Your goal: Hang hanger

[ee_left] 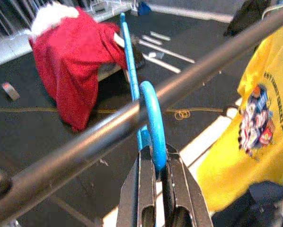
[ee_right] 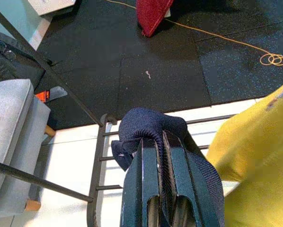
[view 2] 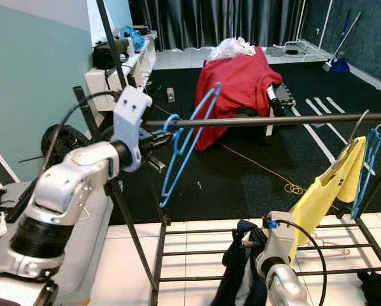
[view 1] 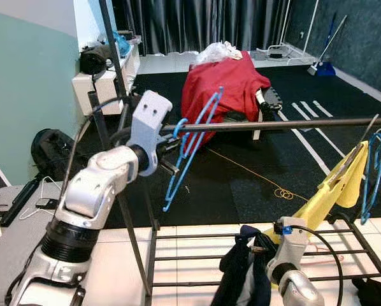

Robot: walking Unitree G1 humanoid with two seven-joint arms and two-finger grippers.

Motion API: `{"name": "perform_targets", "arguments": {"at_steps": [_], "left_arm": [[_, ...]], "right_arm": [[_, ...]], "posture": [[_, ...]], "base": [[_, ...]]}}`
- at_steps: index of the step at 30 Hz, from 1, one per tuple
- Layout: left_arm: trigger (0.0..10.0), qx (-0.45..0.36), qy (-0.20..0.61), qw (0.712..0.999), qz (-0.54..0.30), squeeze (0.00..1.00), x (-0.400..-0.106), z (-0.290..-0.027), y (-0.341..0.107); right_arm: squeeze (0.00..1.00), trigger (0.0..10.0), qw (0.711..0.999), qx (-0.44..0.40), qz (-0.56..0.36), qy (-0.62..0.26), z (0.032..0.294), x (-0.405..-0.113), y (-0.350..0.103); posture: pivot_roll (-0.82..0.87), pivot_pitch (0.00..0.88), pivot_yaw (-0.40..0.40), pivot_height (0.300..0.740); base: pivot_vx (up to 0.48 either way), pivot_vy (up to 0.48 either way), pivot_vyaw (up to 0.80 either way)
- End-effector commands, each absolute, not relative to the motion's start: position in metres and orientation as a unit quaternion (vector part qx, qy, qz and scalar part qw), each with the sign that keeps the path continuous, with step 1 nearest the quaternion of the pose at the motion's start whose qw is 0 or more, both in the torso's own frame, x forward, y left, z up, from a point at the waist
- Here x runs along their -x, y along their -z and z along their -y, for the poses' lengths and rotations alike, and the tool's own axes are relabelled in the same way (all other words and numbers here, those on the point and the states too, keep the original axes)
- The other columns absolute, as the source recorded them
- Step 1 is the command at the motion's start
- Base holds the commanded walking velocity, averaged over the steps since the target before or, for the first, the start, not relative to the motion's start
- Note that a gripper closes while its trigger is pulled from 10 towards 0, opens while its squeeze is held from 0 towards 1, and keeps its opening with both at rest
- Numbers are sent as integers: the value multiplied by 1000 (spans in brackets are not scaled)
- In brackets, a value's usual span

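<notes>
With your left gripper point(ee_left: 156, 172) clamped on the blue hanger point(view 1: 189, 148), seat its hook fully over the rail point(view 1: 286, 123) before letting go.

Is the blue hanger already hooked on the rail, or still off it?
On: the blue hanger hooks over the rail, with the left gripper shut on it.
</notes>
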State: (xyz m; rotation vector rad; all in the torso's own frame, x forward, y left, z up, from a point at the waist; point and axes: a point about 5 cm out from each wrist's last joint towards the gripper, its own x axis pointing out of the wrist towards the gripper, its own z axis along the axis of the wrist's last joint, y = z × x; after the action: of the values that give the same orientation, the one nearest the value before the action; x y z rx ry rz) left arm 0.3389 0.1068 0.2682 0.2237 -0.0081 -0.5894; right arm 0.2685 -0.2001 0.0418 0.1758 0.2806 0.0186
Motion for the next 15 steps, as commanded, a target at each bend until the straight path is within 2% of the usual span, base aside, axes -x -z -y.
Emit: {"name": "perform_targets", "arguments": {"at_steps": [1,8,15], "left_arm": [[10000,-129,284,950,-18,0,-342,-112,-272],[10000,-151,262,951,-68,0,-345,-124,-280],[10000,-150,247,954,-81,0,-346,-130,-287]], "right_arm": [[0,10000,986,-95,-138,-12,198,-268,-42],[0,10000,985,-98,-140,-12,197,-268,-41],[0,10000,985,-99,-140,-12,196,-268,-41]], "posture": [[-100,76,19,735],[-96,67,22,735],[-96,59,22,735]], "base": [[0,0,0],[0,0,0],[0,0,0]]}}
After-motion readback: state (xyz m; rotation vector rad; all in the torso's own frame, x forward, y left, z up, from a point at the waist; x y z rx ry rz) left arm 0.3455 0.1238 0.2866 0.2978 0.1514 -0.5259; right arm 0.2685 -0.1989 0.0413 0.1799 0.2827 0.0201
